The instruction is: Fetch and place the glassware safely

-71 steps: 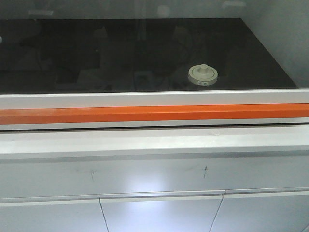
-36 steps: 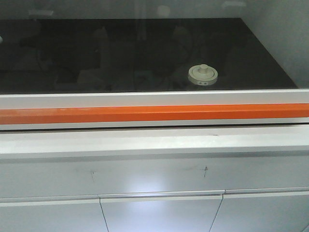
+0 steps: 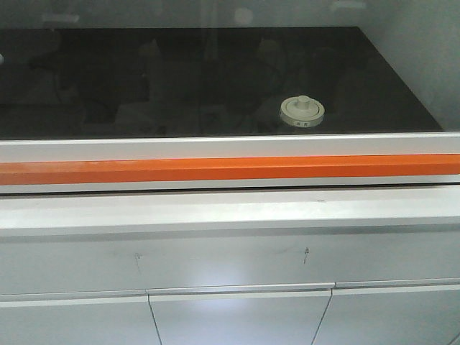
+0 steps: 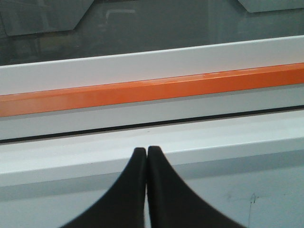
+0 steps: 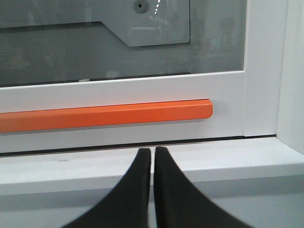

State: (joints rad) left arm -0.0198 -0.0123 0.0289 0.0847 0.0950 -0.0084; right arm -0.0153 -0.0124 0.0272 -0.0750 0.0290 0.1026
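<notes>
Front view: low, round cream device on the black worktop (image 3: 144, 79), right of centre in the upper half of the frame, central knob on top, near the worktop's front edge. Directly below, across the full width: white rail (image 3: 230, 147) carrying a long orange bar (image 3: 230, 169), then a pale ledge (image 3: 230, 208), then grey cabinet doors (image 3: 237, 320) along the bottom edge. No claw in this view. Left wrist view: left claw (image 4: 146, 151) at bottom centre, black fingertips pressed together, nothing gripped, tips over the ledge (image 4: 228, 135); orange bar (image 4: 152, 90) slanting across mid-frame, glass pane (image 4: 156, 23) with faint reflections above. Glassware not visible here. Right wrist view: right claw (image 5: 152, 151) at bottom centre, fingertips all but touching with only a hairline slit between, nothing gripped, tips over the ledge (image 5: 228, 156); right end of the orange bar (image 5: 104, 116) at mid-frame, glass pane (image 5: 95, 57) above, white upright frame (image 5: 266, 66) at right. Glassware not visible here either.
</notes>
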